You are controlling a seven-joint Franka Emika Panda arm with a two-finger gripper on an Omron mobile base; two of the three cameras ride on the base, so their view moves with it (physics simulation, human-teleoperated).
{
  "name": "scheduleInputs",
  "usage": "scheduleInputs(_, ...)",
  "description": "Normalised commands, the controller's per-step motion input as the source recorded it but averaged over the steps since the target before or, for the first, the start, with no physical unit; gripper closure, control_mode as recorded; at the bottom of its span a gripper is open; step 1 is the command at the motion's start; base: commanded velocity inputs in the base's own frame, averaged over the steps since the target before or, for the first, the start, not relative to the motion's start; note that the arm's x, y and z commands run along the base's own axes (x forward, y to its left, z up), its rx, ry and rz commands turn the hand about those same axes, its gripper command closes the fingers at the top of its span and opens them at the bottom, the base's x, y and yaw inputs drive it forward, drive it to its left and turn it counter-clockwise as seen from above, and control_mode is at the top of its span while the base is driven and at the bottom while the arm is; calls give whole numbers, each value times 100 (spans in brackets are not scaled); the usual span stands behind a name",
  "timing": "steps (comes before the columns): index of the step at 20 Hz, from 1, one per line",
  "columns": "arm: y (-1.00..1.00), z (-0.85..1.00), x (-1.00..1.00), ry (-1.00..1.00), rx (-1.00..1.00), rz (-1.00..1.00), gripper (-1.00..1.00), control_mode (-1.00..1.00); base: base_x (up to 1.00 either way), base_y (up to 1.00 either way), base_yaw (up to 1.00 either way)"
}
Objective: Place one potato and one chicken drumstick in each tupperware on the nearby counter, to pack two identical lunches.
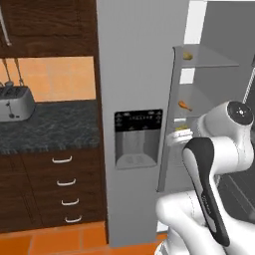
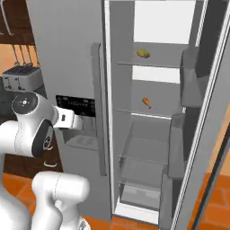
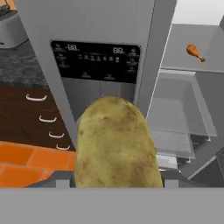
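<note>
Gripper clenched on a potato [image 3: 116, 144], filling lower centre of hand view. Second potato [image 2: 143, 53] on top fridge shelf, upper centre; drumstick [image 2: 146, 102] one shelf below. Counter [image 1: 47, 127] at left.

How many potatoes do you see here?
2. One potato sits right in front of the hand camera, apparently held in the gripper; another potato lies on the fridge's upper shelf. More may be hidden from these views.

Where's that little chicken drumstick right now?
The chicken drumstick lies on the open fridge's middle shelf, one shelf below a potato.
</note>
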Motion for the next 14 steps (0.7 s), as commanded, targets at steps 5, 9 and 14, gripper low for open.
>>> scheduleInputs(5,0,0,0,0,0,0,100,100,30,100,12)
scheduleInputs(9,0,0,0,0,0,0,100,100,52,100,2)
scheduleInputs(14,0,0,0,0,0,0,100,100,38,100,3)
